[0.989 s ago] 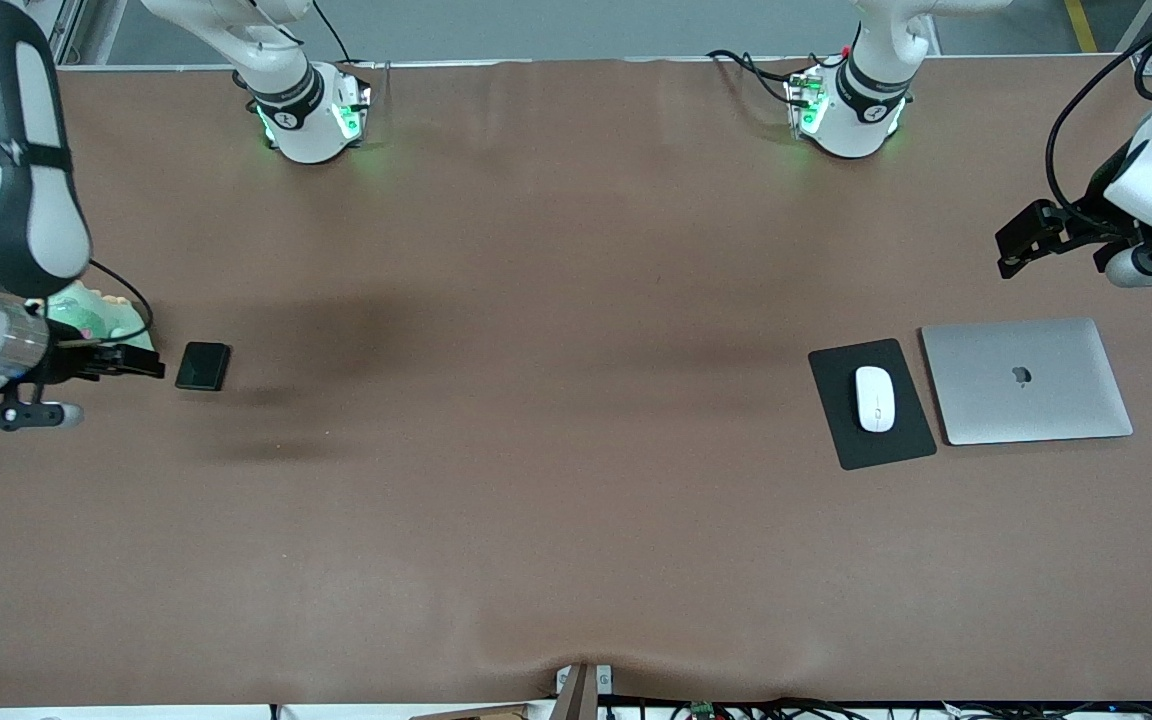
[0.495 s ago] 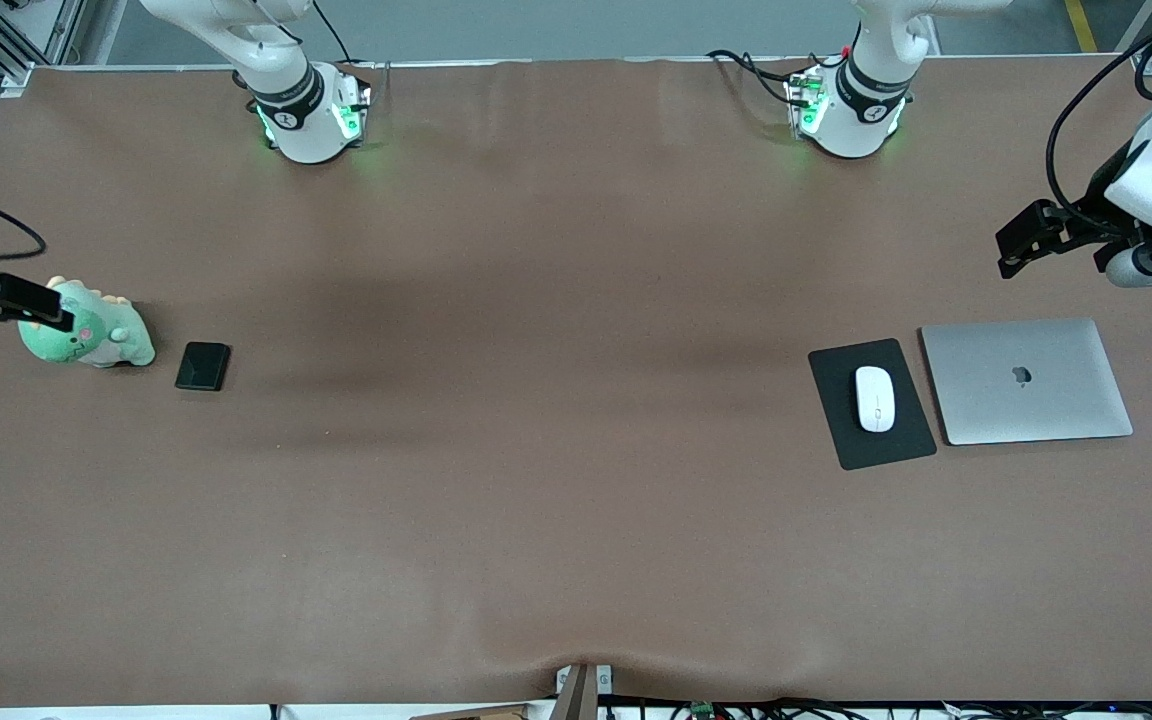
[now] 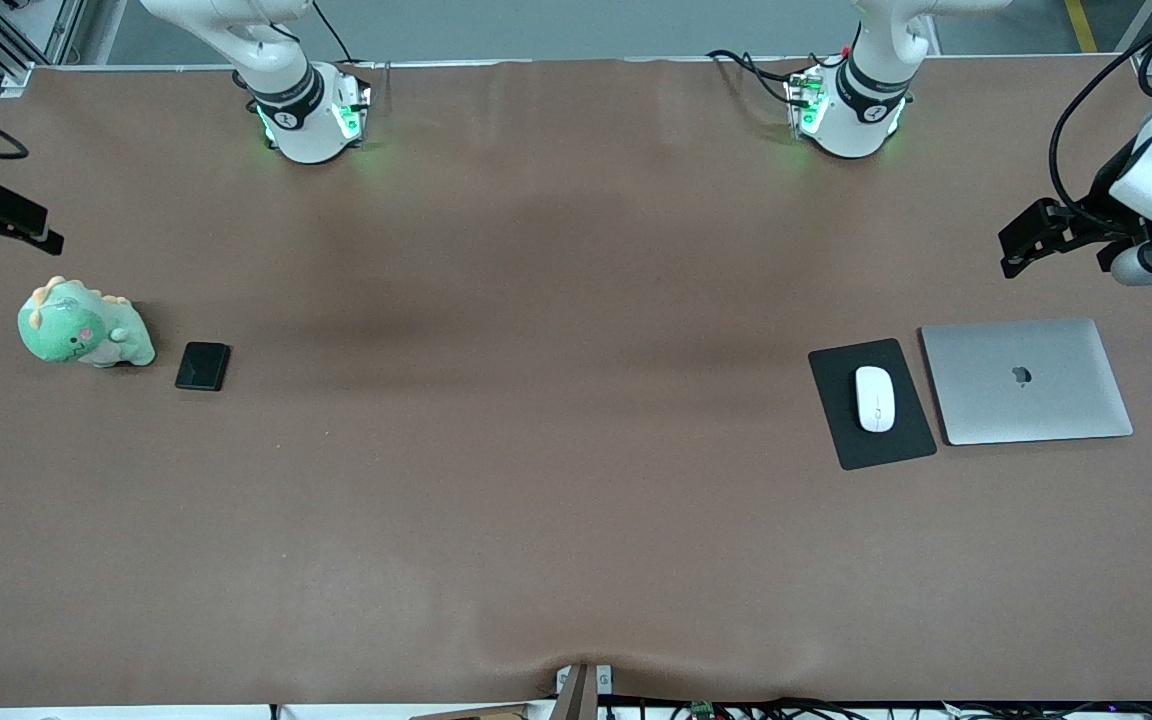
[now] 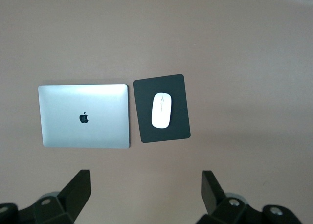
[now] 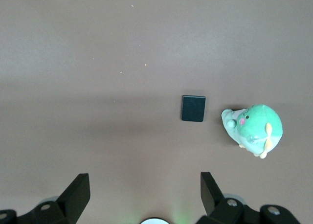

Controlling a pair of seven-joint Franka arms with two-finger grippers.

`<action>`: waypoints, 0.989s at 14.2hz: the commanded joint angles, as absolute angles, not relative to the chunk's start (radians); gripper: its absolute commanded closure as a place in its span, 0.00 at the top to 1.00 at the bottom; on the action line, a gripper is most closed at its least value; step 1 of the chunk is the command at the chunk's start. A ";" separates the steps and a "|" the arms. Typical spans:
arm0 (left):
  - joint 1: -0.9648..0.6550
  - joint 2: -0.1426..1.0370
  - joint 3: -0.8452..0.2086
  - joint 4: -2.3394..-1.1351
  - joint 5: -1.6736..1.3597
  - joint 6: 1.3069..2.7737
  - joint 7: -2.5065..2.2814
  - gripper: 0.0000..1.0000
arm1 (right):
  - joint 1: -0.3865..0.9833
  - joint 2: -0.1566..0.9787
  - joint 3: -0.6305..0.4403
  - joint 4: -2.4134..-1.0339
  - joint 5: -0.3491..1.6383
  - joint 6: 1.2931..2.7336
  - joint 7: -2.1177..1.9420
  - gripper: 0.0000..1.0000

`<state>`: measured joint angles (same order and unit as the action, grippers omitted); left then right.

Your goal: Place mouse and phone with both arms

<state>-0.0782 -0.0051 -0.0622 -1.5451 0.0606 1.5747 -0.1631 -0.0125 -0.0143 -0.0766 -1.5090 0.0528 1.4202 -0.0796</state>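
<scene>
The white mouse (image 3: 874,398) lies on a black pad (image 3: 841,440) at the left arm's end of the table; it also shows in the left wrist view (image 4: 162,110). The small black phone (image 3: 203,365) lies flat at the right arm's end, beside a green plush toy, and shows in the right wrist view (image 5: 193,108). My left gripper (image 3: 1021,243) is open and empty, up in the air over bare table near the laptop. My right gripper (image 3: 11,222) is open and empty, high over the table's edge at the right arm's end.
A closed silver laptop (image 3: 1026,381) lies beside the black pad, on the side away from the table's middle. The green plush toy (image 3: 81,327) sits next to the phone. The two green-lit arm bases (image 3: 311,115) stand along the table's edge farthest from the front camera.
My right arm has risen and drawn away from the phone toward the table's edge, uncovering the plush toy. The phone stays put. My left gripper has moved only slightly.
</scene>
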 commanded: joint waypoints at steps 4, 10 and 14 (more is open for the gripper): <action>-0.077 -0.009 -0.060 -1.534 0.052 1.551 -0.161 1.00 | -0.051 -0.074 -0.011 -1.575 0.052 1.405 -0.005 1.00; -0.075 -0.011 -0.060 -1.532 0.049 1.551 -0.160 1.00 | -0.020 -0.072 -0.055 -1.574 0.040 1.407 -0.018 1.00; -0.075 -0.011 -0.060 -1.534 0.051 1.549 -0.160 1.00 | -0.021 -0.072 -0.055 -1.571 0.040 1.405 -0.018 1.00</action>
